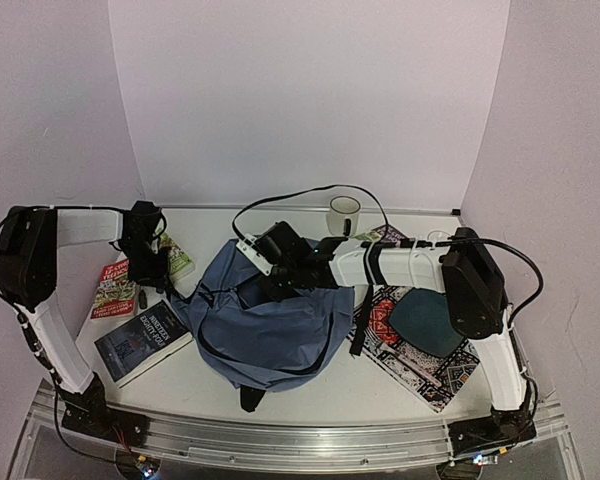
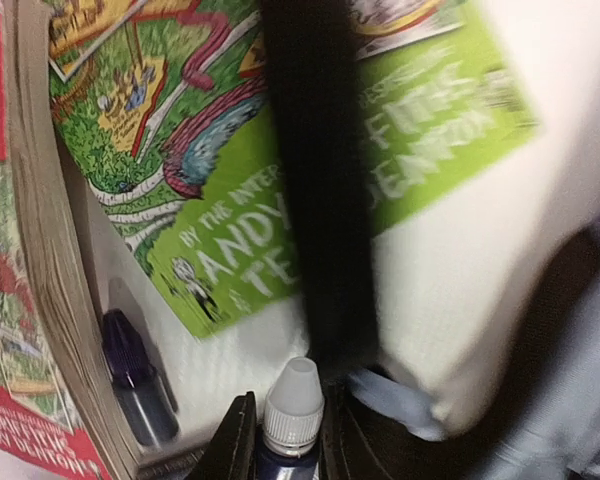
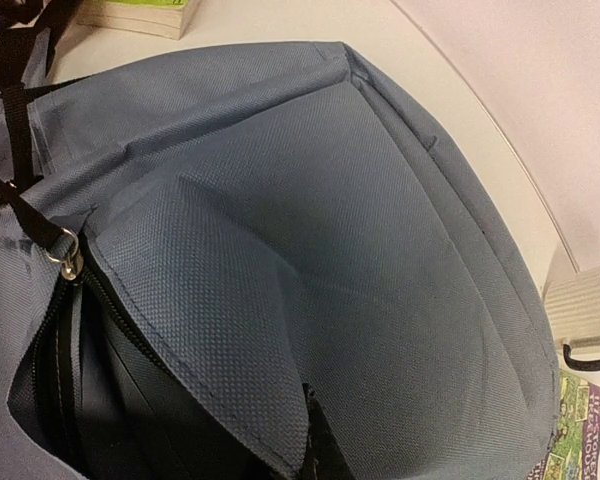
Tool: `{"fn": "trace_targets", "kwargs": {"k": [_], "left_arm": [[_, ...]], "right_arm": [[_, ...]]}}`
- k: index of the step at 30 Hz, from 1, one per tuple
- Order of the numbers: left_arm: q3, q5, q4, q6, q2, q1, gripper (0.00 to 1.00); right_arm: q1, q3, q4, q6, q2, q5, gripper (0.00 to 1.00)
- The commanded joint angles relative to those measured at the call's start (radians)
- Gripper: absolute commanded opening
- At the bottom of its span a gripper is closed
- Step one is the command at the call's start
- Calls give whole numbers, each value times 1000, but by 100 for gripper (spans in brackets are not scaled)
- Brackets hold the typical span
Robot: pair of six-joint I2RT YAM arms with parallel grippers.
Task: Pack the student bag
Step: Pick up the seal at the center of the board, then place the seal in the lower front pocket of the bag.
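The slate-blue student bag [image 1: 270,325] lies slumped in the middle of the table. My right gripper [image 1: 280,268] is at its top far edge, shut on a fold of the bag's fabric [image 3: 280,300]. Only one dark fingertip [image 3: 325,452] shows there, beside the open zipper [image 3: 70,262]. My left gripper [image 1: 148,270] hovers left of the bag over the books. It is shut on a small dark-blue bottle with a white cap [image 2: 292,405]. A black bag strap [image 2: 315,180] hangs just beyond the cap.
A green book [image 2: 280,150], a red book [image 1: 113,288] and a dark-blue book [image 1: 140,340] lie left of the bag. A second small dark bottle [image 2: 135,380] lies by the red book. A white mug [image 1: 344,213] stands behind. A patterned mat [image 1: 420,360] lies right.
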Motion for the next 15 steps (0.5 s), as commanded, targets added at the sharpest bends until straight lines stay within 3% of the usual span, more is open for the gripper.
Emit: {"fn": "trace_targets", "kwargs": {"k": [1,10,15], "left_arm": [[-18,163,-8,-93,-151,4,5],[-111,429,53,-297,-364,-2,4],[-167,513,120,-413,-429,-72,5]], "right_arm": [[8,59,-16,32,-75,18,0],[8,87,-43,110,-78,3,0],[7,113,-63,158,-76,9,0]]}}
